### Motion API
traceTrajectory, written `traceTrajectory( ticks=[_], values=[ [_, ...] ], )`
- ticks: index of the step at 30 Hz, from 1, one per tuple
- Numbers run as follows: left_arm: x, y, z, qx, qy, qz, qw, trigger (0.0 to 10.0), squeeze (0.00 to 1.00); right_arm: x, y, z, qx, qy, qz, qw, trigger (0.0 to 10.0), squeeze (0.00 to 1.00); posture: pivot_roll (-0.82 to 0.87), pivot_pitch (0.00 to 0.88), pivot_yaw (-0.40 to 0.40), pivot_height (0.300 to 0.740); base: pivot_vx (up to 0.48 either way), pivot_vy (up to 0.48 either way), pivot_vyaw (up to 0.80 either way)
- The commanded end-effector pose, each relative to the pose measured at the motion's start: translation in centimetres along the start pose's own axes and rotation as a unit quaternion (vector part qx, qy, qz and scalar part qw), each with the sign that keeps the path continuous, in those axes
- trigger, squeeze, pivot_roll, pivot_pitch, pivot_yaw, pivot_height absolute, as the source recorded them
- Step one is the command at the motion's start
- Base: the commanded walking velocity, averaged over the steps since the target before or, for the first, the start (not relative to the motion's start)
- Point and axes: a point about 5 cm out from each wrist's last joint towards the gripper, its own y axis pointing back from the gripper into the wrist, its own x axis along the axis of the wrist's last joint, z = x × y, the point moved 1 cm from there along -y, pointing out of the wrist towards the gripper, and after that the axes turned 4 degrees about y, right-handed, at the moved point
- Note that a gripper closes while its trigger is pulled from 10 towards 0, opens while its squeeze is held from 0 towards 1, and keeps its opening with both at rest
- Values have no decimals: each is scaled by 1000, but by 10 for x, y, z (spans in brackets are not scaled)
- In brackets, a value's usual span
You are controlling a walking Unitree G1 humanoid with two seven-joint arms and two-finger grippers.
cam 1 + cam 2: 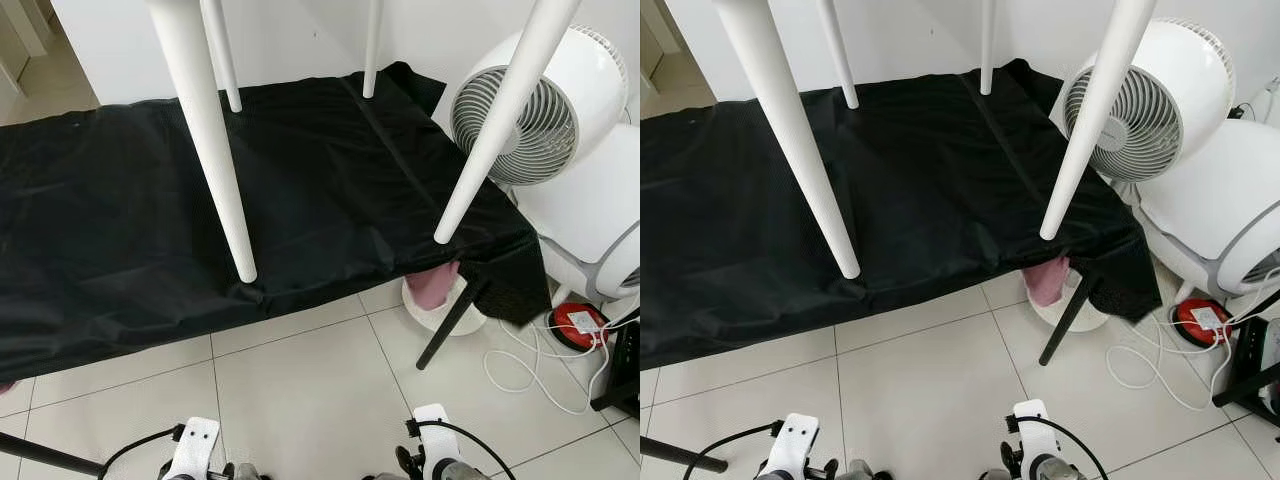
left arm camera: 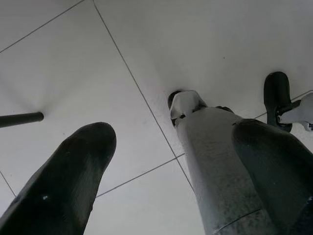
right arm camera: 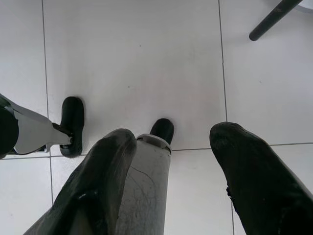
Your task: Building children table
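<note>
Four tapered white table legs are seen from the head camera, reaching down from above the frame toward a black cloth-covered surface [image 1: 100,220]. The near left leg [image 1: 212,150] and the near right leg [image 1: 498,125] rest on the cloth's front part; the two far legs [image 1: 222,55] [image 1: 372,48] rest on its rear part. The tabletop they belong to lies beyond the top edge. Since all four legs appear fitted, the step in hand is judged to be late assembly, the table already standing on the black cloth. The next move is judged to call for the arms to be raised and the table taken by a leg, then set on the white tiled floor [image 1: 300,390].

The left gripper [image 2: 161,166] hangs low over the floor, its two black fingers spread wide with nothing between them; a silver limb of the robot's own body is seen beyond them. The right gripper [image 3: 171,181] likewise hangs low, its fingers parted and empty. The table legs stand well apart from both, forward and higher.

A round white fan [image 1: 540,105] stands to the right of the cloth, with white cables [image 1: 520,375] and a red disc-shaped device [image 1: 578,325] on the floor near it.
</note>
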Motion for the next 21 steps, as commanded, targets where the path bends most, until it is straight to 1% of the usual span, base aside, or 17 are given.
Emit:
traceTrajectory(
  ticks=[1, 2, 6, 9, 16, 19, 21],
  values=[
    [-8, 2, 2, -17, -5, -13, 1000, 10000, 0, -9, 2, -5, 7, -3, -17, 1000, 10000, 0, -87, 50, 60, 740, 0, 0, 0],
    [-8, 2, 2, -17, -5, -13, 1000, 10000, 0, -9, 2, -5, 7, -3, -17, 1000, 10000, 0, -87, 50, 60, 740, 0, 0, 0],
    [-8, 2, -5, 10, 24, -11, 1000, 10000, 0, -11, 3, -3, 8, -6, -20, 1000, 10000, 0, -83, 53, 56, 740, 0, 0, 0],
    [-8, 3, -9, 23, 19, -15, 999, 10000, 0, -13, 3, -2, 6, -4, -26, 1000, 10000, 0, -85, 62, 57, 740, 0, 0, 0],
    [-11, 4, -11, 32, 35, -17, 999, 10000, 0, -18, 5, -1, -1, -11, -34, 999, 10000, 0, -84, 71, 60, 740, 0, 0, 0],
    [-11, 4, -12, 36, 29, -19, 999, 10000, 0, -20, 5, -2, -2, -13, -38, 999, 10000, 0, -82, 75, 63, 740, 0, 0, 0],
    [-11, 4, -13, 38, 32, -18, 999, 10000, 0, -21, 5, -2, -2, -14, -41, 999, 10000, 0, -85, 82, 65, 740, 0, 0, 0]
  ],
)
